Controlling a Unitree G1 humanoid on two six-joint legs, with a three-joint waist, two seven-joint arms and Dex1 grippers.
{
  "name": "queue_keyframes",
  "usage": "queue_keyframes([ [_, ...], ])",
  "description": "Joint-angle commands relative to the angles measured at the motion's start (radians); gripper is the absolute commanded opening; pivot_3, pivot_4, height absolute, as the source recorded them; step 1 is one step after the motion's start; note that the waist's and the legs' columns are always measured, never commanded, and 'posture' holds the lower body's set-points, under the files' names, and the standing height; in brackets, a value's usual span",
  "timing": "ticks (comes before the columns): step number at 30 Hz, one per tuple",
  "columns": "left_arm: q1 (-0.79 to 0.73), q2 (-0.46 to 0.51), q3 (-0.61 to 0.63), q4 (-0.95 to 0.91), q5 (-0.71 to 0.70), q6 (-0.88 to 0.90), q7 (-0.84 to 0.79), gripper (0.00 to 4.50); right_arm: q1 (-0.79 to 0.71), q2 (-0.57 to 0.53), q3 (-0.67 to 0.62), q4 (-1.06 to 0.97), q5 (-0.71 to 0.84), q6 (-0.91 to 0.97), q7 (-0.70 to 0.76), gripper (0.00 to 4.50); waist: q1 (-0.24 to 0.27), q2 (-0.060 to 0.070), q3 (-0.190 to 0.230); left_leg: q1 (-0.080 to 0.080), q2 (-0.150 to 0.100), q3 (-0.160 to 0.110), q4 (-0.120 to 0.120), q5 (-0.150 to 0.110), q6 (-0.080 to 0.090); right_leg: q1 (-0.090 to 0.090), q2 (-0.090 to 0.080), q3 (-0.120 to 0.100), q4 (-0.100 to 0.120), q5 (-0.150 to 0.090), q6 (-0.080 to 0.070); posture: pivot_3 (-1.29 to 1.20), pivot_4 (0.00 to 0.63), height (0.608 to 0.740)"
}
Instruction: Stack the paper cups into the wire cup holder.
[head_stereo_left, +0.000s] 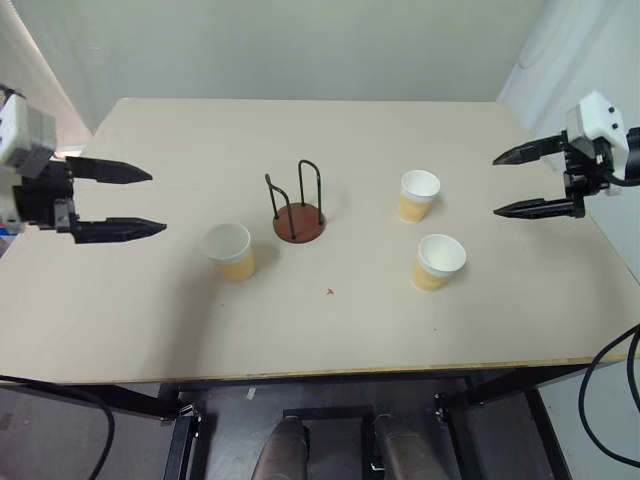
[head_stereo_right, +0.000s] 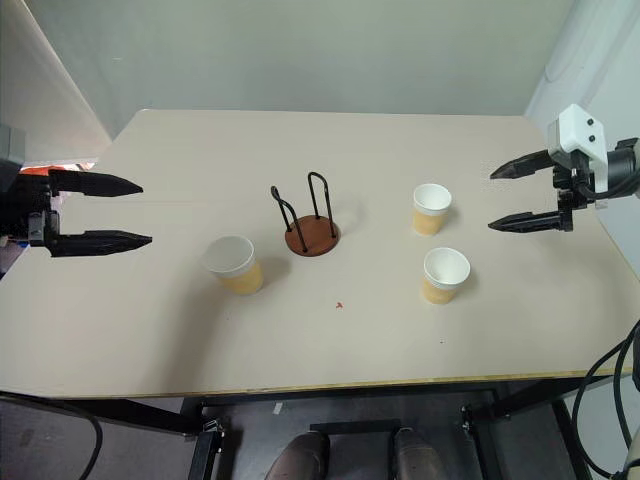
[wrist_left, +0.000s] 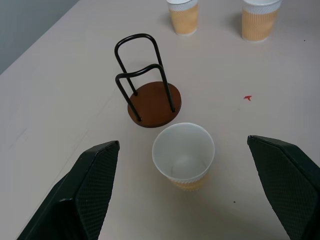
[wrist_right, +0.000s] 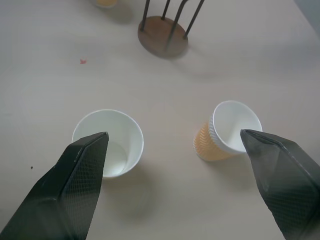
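Nearest cup: your closest thing is the paper cup on the right (head_stereo_left: 438, 260), upright, mouth up, toward the table's front edge.
Other cups: a second cup (head_stereo_left: 418, 194) stands just behind it, and a third cup (head_stereo_left: 230, 250) stands alone on the left, near the holder.
Holder: the wire cup holder (head_stereo_left: 298, 208) sits mid-table, brown base flat, both wire loops upright, nothing in it yet.
Table: the tan table (head_stereo_left: 150, 330) also carries a tiny red mark in front of the holder.
Left gripper: your left gripper (head_stereo_left: 140, 200) hangs over the left edge, fingers spread wide apart, holding nothing.
Right gripper: your right gripper (head_stereo_left: 515, 183) hangs over the right edge, fingers equally wide apart, also holding nothing.
Key relation: the lone left cup lies straight ahead of the left gripper, between its fingers in the wrist view, with the holder directly beyond it.
Axis: every cup stands vertical, so you would likely close on its side wall.
Nearer arm: left for the lone cup, right for the pair.
Progress: judged unstarted; no cup is stacked.
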Motion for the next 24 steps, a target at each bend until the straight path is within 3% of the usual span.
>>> queue_keyframes([
  [1, -0.035, 0.003, 0.009, 0.011, 0.010, -0.013, -0.005, 4.49, -0.002, -0.015, -0.024, -0.062, 0.037, 0.015, 0.004, 4.50, 0.000, 0.000, 0.000, 0.000, 0.000, 0.000, 0.000, 0.000, 0.000, 0.000, 0.000, 0.000, 0.000, 0.000, 0.000, 0.00, 0.150, 0.740],
  [5, -0.080, -0.032, -0.018, 0.030, 0.025, -0.015, 0.008, 4.49, 0.034, -0.029, -0.048, -0.138, 0.061, 0.047, 0.004, 4.50, 0.003, 0.000, 0.000, 0.000, 0.000, 0.000, 0.000, 0.000, 0.000, 0.000, 0.000, 0.000, 0.000, 0.000, 0.000, 0.00, 0.150, 0.740],
  [11, -0.265, -0.227, -0.130, 0.188, 0.194, -0.091, 0.230, 4.49, 0.084, -0.005, -0.107, -0.262, 0.075, 0.110, 0.002, 4.50, 0.014, 0.000, 0.000, 0.000, 0.000, -0.001, 0.005, 0.000, 0.000, 0.002, 0.000, -0.001, 0.000, 0.001, 0.001, 0.00, 0.150, 0.740],
  [15, -0.396, -0.372, -0.194, 0.391, 0.305, -0.178, 0.361, 4.49, 0.134, 0.006, -0.143, -0.442, 0.092, 0.162, -0.036, 4.50, 0.013, 0.000, 0.000, 0.000, -0.001, 0.000, 0.007, 0.000, 0.000, 0.004, -0.001, 0.000, -0.002, 0.004, 0.004, 0.00, 0.150, 0.740],
  [18, -0.450, -0.430, -0.218, 0.478, 0.337, -0.208, 0.350, 4.49, 0.161, 0.005, -0.168, -0.537, 0.103, 0.203, -0.050, 4.50, 0.013, 0.000, 0.000, -0.001, -0.002, 0.000, 0.008, 0.001, 0.001, 0.004, -0.001, -0.001, -0.003, 0.006, 0.008, 0.00, 0.150, 0.740],
  [24, -0.545, -0.577, -0.283, 0.733, 0.463, -0.356, 0.490, 4.49, 0.225, -0.019, -0.226, -0.670, 0.126, 0.285, -0.093, 4.50, 0.017, 0.000, 0.000, -0.002, -0.004, 0.000, 0.008, 0.000, 0.002, 0.006, -0.001, 0.000, -0.005, 0.010, 0.017, 0.00, 0.150, 0.740],
])
